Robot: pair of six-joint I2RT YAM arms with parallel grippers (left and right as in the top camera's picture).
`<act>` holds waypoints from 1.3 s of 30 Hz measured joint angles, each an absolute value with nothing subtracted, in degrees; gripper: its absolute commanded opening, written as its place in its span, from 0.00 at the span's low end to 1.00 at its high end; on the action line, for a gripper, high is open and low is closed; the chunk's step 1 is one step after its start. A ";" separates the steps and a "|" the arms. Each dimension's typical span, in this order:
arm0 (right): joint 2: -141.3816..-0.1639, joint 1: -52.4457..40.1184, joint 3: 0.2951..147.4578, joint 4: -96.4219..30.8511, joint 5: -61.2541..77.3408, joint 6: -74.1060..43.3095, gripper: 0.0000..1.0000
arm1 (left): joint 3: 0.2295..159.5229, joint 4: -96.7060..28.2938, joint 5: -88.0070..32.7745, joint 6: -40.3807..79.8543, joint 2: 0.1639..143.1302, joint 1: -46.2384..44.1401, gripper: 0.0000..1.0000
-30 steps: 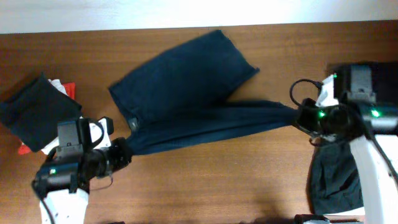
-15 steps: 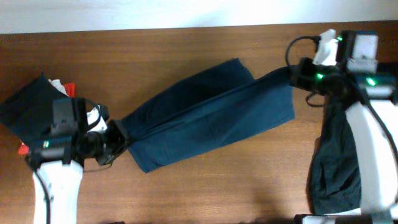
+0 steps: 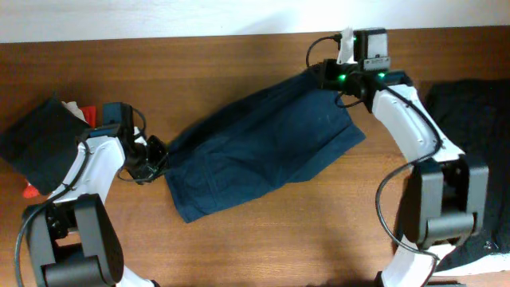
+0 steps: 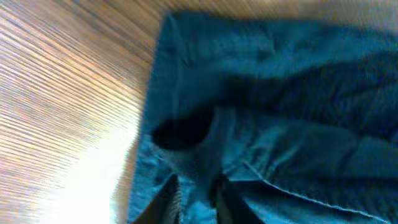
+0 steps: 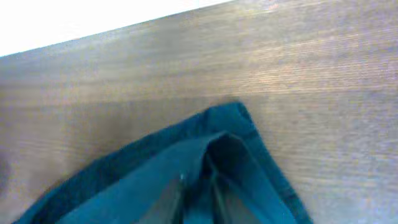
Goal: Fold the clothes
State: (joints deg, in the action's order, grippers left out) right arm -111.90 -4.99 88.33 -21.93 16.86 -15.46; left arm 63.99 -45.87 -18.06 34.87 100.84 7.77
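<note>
Dark blue shorts [image 3: 263, 151] lie folded in half lengthwise across the middle of the wooden table, slanting from lower left to upper right. My left gripper [image 3: 157, 154] is starting to open at the shorts' left end; its wrist view shows the fingers [image 4: 196, 199] at the blue cloth [image 4: 280, 112]. My right gripper [image 3: 323, 76] is starting to open at the shorts' upper right corner; its wrist view shows the fingers [image 5: 196, 199] at the cloth [image 5: 155, 180] well above the table.
A folded dark garment [image 3: 36, 143] lies at the far left over something red and white [image 3: 86, 114]. Another dark garment [image 3: 470, 112] lies at the right edge. A white wall strip runs along the table's far edge.
Both grippers carried the shorts' near edge away from me over the far half, folding them. The right gripper moved left and back; the left gripper moved back.
</note>
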 measured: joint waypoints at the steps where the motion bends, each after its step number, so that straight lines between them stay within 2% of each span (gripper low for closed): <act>1: -112.46 -4.97 88.33 -21.17 16.01 -14.98 0.63 | 63.94 -44.64 -16.91 35.07 100.84 8.45 0.49; 3: -112.68 -4.93 88.36 -20.95 14.83 -13.76 0.63 | 63.92 -41.43 -16.08 35.57 100.84 9.15 0.62; 4: -112.68 -4.75 88.40 -21.28 14.48 -13.23 0.62 | 63.94 -40.07 -16.01 35.83 100.84 9.89 0.75; 5: -112.68 -4.54 88.64 -23.29 14.39 -13.08 0.58 | 64.03 -39.97 -16.14 35.83 100.84 10.50 0.77; 7: -112.68 -3.22 89.10 -31.46 14.20 -12.49 0.35 | 64.60 -39.92 -17.80 35.86 100.86 12.21 0.79; 9: -112.68 -1.98 89.21 -37.32 13.91 -11.64 0.31 | 65.32 -40.16 -20.43 35.05 100.86 13.54 0.79; 13: -112.68 -2.68 87.64 -43.79 13.74 -3.68 0.30 | 65.69 -48.42 -23.29 28.80 100.84 13.15 0.79; 17: -113.14 -3.44 78.59 -39.07 13.72 0.03 0.31 | 64.49 -51.29 -22.11 20.25 100.84 7.03 0.79; 20: -114.41 -3.44 73.54 -35.88 12.43 0.49 0.29 | 60.12 -48.97 -20.73 18.81 100.84 5.89 0.79; 22: -114.06 -3.49 73.58 -40.07 7.40 -2.72 0.20 | 57.41 -46.89 -20.29 18.72 100.84 5.89 0.82; 23: -114.04 -3.64 73.89 -42.30 5.87 -4.45 0.18 | 56.86 -45.89 -20.27 18.55 100.84 5.89 0.84; 26: -113.84 -3.70 73.95 -52.40 0.84 -12.64 0.18 | 56.66 -40.16 -20.10 18.04 100.84 5.89 0.94; 28: -113.84 -3.70 73.60 -57.08 -0.58 -16.82 0.20 | 56.73 -38.13 -20.75 17.91 100.82 5.89 0.96; 31: -113.84 -3.70 73.71 -57.78 -1.08 -18.44 0.22 | 56.73 -38.13 -22.24 16.64 100.84 5.89 0.96; 33: -114.13 -3.70 75.07 -60.31 -1.72 -19.25 0.22 | 56.71 -38.11 -23.73 13.74 100.84 5.87 0.89; 34: -114.34 -3.70 77.58 -63.31 -1.96 -19.31 0.22 | 56.66 -38.04 -24.12 12.14 100.84 5.85 0.79; 35: -114.37 -3.68 81.73 -66.26 -2.17 -19.33 0.22 | 56.47 -37.71 -24.40 10.76 100.84 5.65 0.77; 37: -114.15 -3.68 88.97 -69.97 -2.39 -19.33 0.22 | 55.51 -36.34 -25.17 8.69 100.84 4.40 0.65; 38: -114.06 -3.70 91.24 -71.81 -2.39 -19.31 0.22 | 55.00 -35.68 -25.76 8.49 100.84 3.70 0.63; 39: -114.06 -3.70 92.86 -73.12 -2.42 -19.33 0.22 | 54.43 -34.79 -26.24 8.08 100.84 2.98 0.52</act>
State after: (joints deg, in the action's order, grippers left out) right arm -114.06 -3.70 92.86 -73.12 -2.42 -19.33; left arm 54.43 -34.79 -26.24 8.08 100.84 2.98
